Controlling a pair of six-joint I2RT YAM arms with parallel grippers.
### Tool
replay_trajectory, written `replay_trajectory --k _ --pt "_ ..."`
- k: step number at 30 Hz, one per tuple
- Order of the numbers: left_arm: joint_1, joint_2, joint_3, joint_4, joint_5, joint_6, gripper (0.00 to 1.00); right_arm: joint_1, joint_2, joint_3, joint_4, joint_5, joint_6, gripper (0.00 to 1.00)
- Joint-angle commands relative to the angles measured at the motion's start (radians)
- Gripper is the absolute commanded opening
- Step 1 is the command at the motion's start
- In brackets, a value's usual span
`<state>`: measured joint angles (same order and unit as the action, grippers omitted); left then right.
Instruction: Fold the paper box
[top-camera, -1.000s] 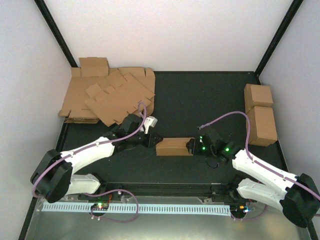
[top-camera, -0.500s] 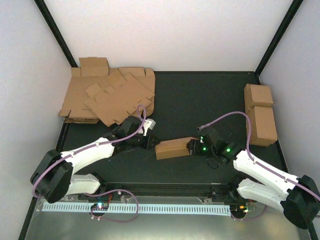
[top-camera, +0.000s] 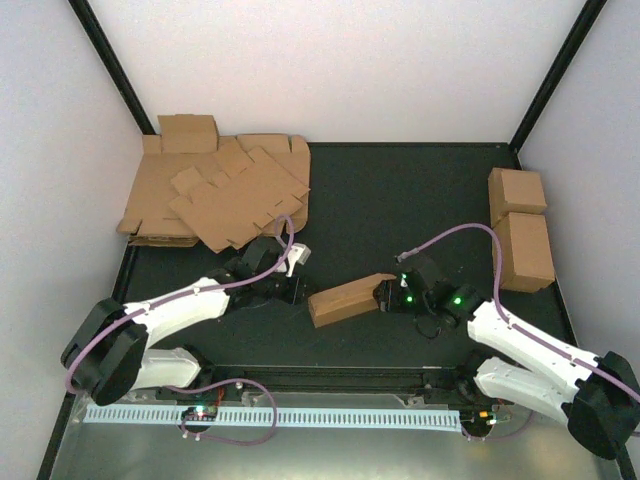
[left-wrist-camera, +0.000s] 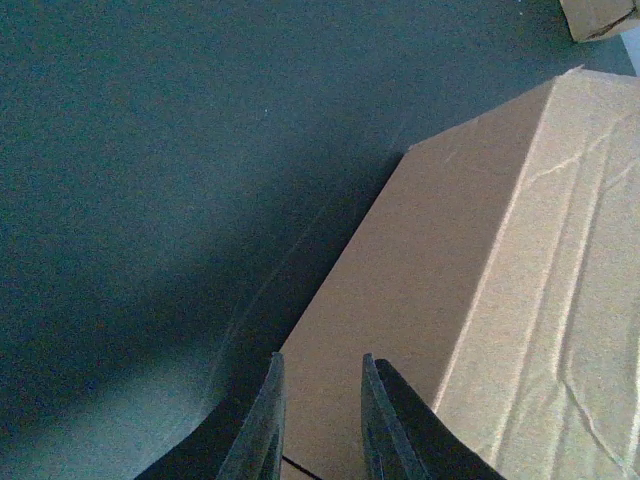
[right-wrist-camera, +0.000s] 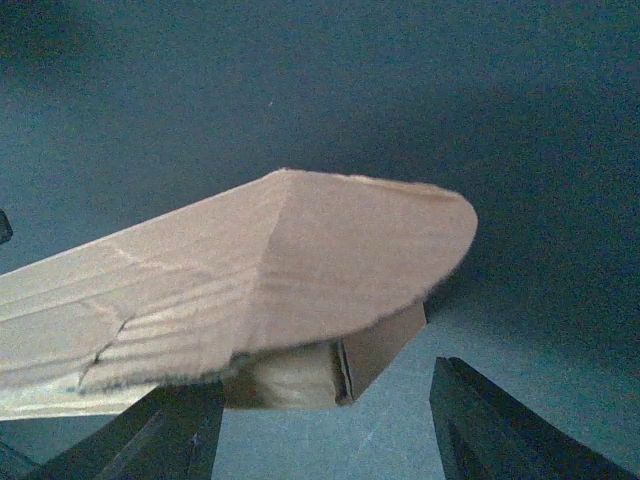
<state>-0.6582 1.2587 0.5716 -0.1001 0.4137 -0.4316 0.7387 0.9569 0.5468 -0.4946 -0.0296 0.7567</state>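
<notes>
From above, I am seeing the paper box (top-camera: 345, 298) lying slantwise on the dark table (top-camera: 400, 200) between both arms. The left gripper (top-camera: 300, 292) is at its left end and the right gripper (top-camera: 384, 297) at its right end. A heap of cardboard sheets (top-camera: 215, 190) is sitting far left, and two cardboard blocks (top-camera: 525, 250) far right.

The left wrist camera is showing me narrow jaws with the box's corner in the gap; I cannot tell whether they are pinching it.

The right wrist camera is showing me wide jaws straddling the box's rounded end flap, one finger (right-wrist-camera: 500, 430) plainly clear of it.
</notes>
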Motion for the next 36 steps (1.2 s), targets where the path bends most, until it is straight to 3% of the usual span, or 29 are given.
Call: replay_trajectory --k 1,16,31,33,35,36 --pt "-0.008 0.007 -0.003 -0.002 -0.015 -0.010 0.24 -0.005 -0.020 -0.007 -0.009 -0.014 -0.032 0.60" --pt "-0.008 0.013 0.146 -0.115 -0.057 0.047 0.29 -0.004 -0.111 0.019 -0.121 -0.026 -0.120 0.67" --pt "-0.009 0.012 0.312 -0.243 -0.116 0.128 0.62 -0.004 -0.209 0.095 -0.165 0.001 -0.166 0.79" --pt "-0.009 0.002 0.329 -0.265 -0.132 0.143 0.66 -0.005 -0.228 0.110 -0.167 0.010 -0.180 0.85" --pt "-0.008 -0.016 0.340 -0.281 -0.152 0.156 0.72 -0.005 -0.244 0.122 -0.169 0.023 -0.193 1.00" --pt "-0.009 -0.025 0.343 -0.287 -0.160 0.162 0.74 -0.004 -0.252 0.125 -0.165 0.026 -0.203 1.00"
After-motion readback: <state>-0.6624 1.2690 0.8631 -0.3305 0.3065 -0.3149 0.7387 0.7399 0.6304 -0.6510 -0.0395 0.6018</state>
